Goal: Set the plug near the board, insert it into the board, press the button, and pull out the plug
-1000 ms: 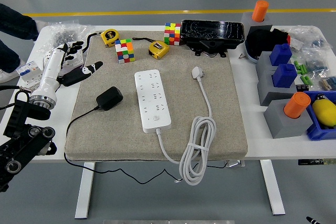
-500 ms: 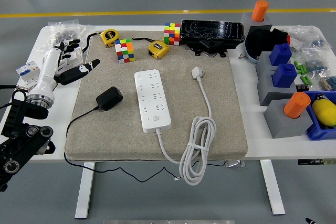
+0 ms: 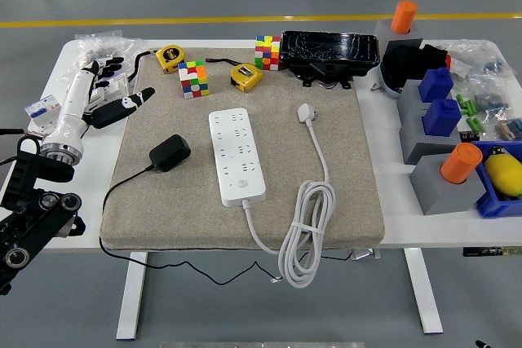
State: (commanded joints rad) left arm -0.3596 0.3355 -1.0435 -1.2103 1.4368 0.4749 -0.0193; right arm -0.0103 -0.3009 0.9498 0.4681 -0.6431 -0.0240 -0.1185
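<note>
On white worktop (image 3: 383, 144), beige mat (image 3: 245, 160) fills centre. White power board (image 3: 236, 156) lies lengthwise mid-mat; button on its near end. Black plug (image 3: 170, 152) rests on mat just at board's 9 o'clock, apart from it. Left robot hand (image 3: 110, 91), at mat's 10 o'clock edge, fingers spread, holding nothing.
</note>
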